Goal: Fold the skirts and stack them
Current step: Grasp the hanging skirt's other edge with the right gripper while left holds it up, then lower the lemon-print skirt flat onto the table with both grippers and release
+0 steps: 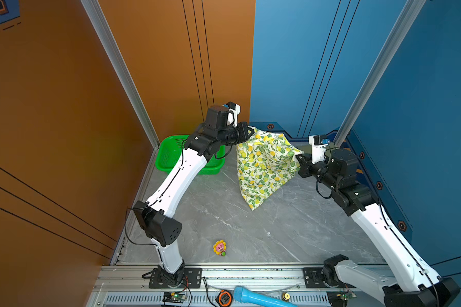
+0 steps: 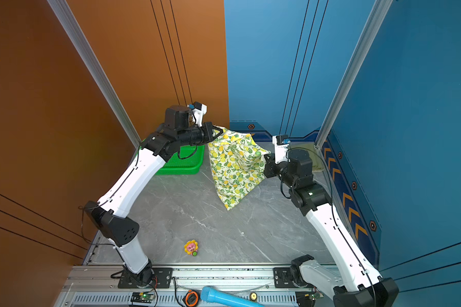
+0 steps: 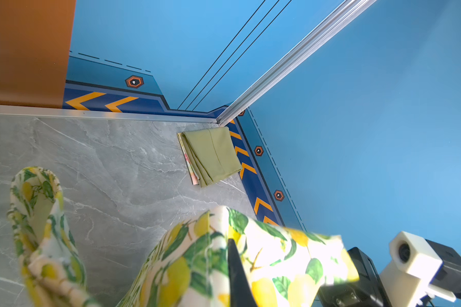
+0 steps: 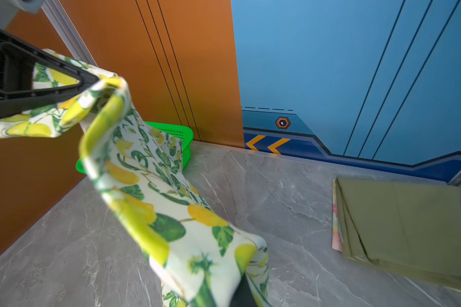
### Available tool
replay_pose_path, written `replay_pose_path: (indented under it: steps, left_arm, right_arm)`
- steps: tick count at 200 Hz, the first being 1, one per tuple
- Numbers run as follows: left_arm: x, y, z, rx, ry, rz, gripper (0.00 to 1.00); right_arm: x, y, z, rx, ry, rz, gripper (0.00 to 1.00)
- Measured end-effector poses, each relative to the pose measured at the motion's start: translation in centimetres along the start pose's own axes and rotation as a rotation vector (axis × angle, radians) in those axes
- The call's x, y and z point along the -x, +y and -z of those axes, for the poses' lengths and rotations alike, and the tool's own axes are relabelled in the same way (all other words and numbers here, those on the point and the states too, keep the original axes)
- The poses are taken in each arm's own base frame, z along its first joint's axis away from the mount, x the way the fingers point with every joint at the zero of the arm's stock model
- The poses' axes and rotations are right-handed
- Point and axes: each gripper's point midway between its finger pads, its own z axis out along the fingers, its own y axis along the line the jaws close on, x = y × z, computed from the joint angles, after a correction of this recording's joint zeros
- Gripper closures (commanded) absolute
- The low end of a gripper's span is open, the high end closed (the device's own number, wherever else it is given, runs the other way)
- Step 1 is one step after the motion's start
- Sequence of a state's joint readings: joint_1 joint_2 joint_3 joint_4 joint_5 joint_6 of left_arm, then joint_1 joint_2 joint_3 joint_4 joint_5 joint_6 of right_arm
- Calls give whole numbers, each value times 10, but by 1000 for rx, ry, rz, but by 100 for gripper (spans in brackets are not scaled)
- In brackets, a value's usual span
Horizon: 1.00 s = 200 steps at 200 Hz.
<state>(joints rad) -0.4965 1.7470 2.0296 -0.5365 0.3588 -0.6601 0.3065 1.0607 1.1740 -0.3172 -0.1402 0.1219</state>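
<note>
left end effector (image 1: 252, 130) closed on lemon skirt (image 1: 264, 170) corner | right end effector (image 1: 298, 159) closed on opposite corner

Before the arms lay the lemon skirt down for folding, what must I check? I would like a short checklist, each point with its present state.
1. The left gripper is shut on the top edge of the lemon skirt: ok.
2. The right gripper is shut on its other side: ok.
3. The cloth hangs smooth between them: not ok, it sags in folds.
4. Its lower tip is off the table: cannot tell.
5. The olive skirt lies folded on the flowered skirt in the far right corner: ok.
6. The toy lies well apart from the hanging cloth: ok.
</note>
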Motion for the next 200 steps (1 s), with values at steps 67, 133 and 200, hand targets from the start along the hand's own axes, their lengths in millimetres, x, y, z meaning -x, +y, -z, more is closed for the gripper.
replay_pose_path:
  steps: [67, 133, 200]
  left_arm:
    - [-10, -2, 30, 15, -9, 1, 100]
    - [-14, 2, 27, 21, 2, 10, 100]
    - [1, 15, -24, 18, 17, 49, 100]
  right_arm:
    - [1, -4, 22, -31, 61, 5, 100]
    - [13, -24, 13, -68, 77, -25, 100]
    - [32, -61, -11, -125, 95, -50, 100]
